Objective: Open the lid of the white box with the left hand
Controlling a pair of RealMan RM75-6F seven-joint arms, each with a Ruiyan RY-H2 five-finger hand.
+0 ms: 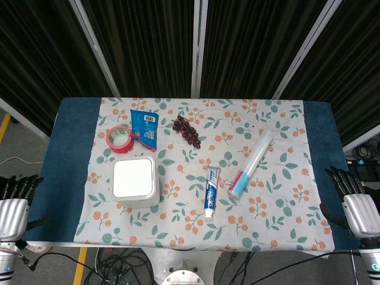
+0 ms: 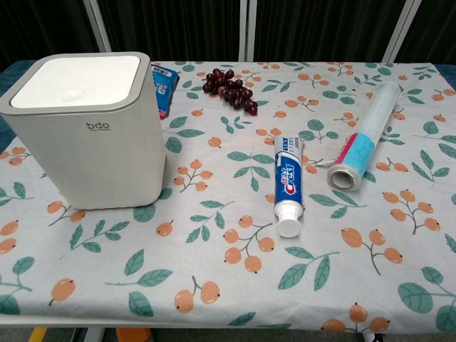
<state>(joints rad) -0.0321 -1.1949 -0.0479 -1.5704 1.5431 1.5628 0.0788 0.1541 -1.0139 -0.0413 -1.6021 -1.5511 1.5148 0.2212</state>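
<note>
Table (image 1: 71,154) w/ floral cloth (image 1: 285,196), clutter

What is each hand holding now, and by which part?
Nothing is held. The left hand and the right hand both hang off the table's sides, fingers apart. The white box stands untouched, lid closed.

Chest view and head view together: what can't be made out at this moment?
- Left hand: head view's left edge cuts it; absent from chest view.
- Red tape roll: hidden in chest view behind the white box.
- Blue packet: mostly hidden there by the box.
- Packet print: too small in head view.
</note>
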